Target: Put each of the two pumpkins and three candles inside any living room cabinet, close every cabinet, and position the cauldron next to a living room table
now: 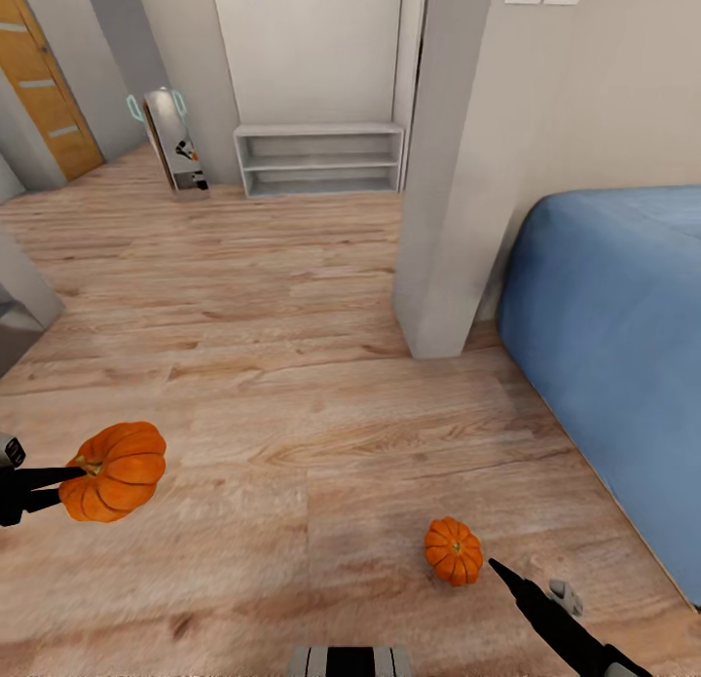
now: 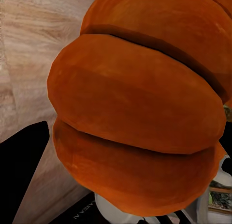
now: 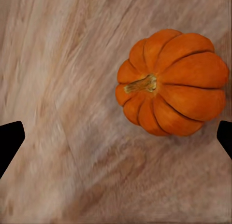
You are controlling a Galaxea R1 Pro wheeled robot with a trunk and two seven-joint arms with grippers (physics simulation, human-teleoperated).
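Your left gripper (image 1: 60, 487) has its jaws clamped on one ribbed orange pumpkin (image 1: 115, 470), while your right gripper (image 3: 116, 137), jaws apart, hovers over the second stemmed pumpkin (image 3: 172, 82) on the wooden floor (image 1: 292, 365).

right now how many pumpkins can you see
2. One pumpkin is held off the floor in the left claw. The other pumpkin sits on the wood floor, just ahead of the open right claw. Others may be out of view.
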